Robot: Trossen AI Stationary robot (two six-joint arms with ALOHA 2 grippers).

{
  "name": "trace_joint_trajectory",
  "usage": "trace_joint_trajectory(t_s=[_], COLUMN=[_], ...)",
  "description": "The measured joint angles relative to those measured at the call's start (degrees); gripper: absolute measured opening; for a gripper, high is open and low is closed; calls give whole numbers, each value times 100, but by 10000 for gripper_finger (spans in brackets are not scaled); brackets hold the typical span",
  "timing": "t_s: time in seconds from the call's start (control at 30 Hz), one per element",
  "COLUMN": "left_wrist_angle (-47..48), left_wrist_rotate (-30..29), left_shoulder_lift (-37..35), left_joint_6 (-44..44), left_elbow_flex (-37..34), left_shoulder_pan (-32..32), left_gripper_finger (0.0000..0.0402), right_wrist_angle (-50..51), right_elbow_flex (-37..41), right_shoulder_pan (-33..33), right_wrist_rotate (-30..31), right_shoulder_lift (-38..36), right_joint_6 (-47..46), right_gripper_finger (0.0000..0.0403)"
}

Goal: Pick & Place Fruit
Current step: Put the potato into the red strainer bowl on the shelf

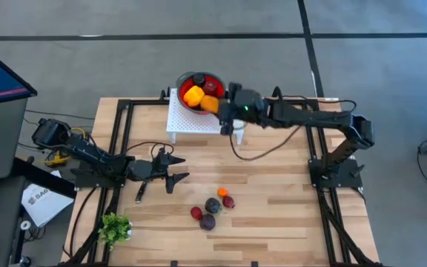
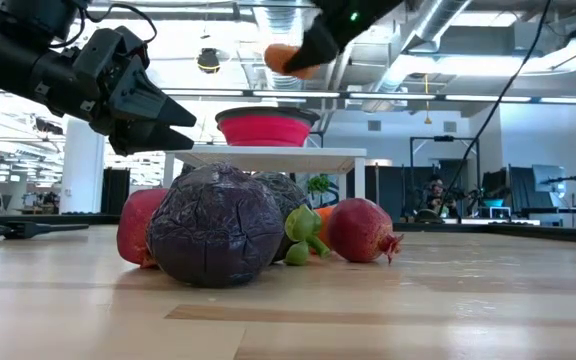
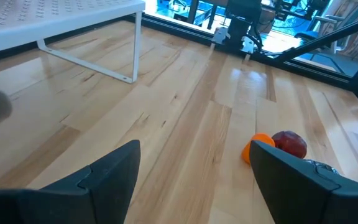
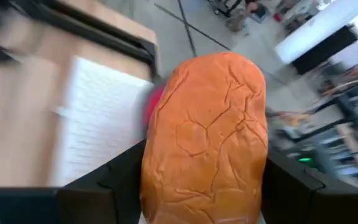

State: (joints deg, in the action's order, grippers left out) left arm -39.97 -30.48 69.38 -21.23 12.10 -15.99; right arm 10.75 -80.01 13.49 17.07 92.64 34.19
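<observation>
— Gripping an orange fruit (image 4: 204, 134), the right gripper (image 1: 215, 105) hung above the white perforated stand (image 1: 191, 119) at the far side of the table (image 1: 273, 185), its two dark fingers (image 4: 114, 180) pressed against the fruit's sides. Was it over the bowl?

— At its edge. The red bowl (image 1: 200, 84) stood on that stand, and the orange piece sat at the bowl's right rim, seen from above. A yellow fruit (image 1: 193, 95) and a dark one (image 1: 199, 78) already lay inside.

— And the left arm?

— It waited low at the left of the table. The left gripper (image 1: 175, 167) held nothing, its jaws spread wide over bare wood.

— Where was the remaining fruit?

— Clustered near the front edge, about mid-table: a red piece (image 1: 196, 213), a dark maroon-purple one (image 1: 207, 222), an olive green one (image 1: 213, 205), another red fruit (image 1: 228, 201) and a small orange one (image 1: 222, 193). From table height the maroon-purple fruit loomed nearest. A leafy green sprig (image 1: 115, 226) lay apart at the near left corner.
</observation>
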Motion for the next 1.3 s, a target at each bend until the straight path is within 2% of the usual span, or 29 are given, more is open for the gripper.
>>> trace_joint_trajectory(t_s=[0.1, 0.2, 0.33, 0.57, 0.87, 1.13, 1.3], left_wrist_angle=[-2, -2, -6, -9, -26, -46, -46], left_wrist_rotate=[0, 2, 2, 2, 2, 2, 2], left_shoulder_lift=[0, 0, 0, 0, 0, 2, 0], left_joint_6=[0, 0, 0, -2, 0, 0, 0], left_elbow_flex=[0, 0, 0, 0, 0, 0, 0], left_shoulder_pan=[-1, -1, -1, 0, 0, -2, 0], left_gripper_finger=[294, 294, 294, 294, 294, 294, 294], right_wrist_angle=[277, 653, 1040, 1583, 1638, 1685, 1736], right_elbow_flex=[-309, -687, -1178, -1727, -1740, -1731, -1731], right_shoulder_pan=[310, 475, 505, 480, 453, 574, 662], right_wrist_rotate=[21, 317, 795, 1169, 1126, 590, 363], right_shoulder_lift=[319, 631, 1009, 1281, 1209, 1271, 1264], right_joint_6=[647, 1367, 2259, 3374, 3541, 3214, 2853], right_gripper_finger=[240, 240, 240, 240, 240, 243, 258])
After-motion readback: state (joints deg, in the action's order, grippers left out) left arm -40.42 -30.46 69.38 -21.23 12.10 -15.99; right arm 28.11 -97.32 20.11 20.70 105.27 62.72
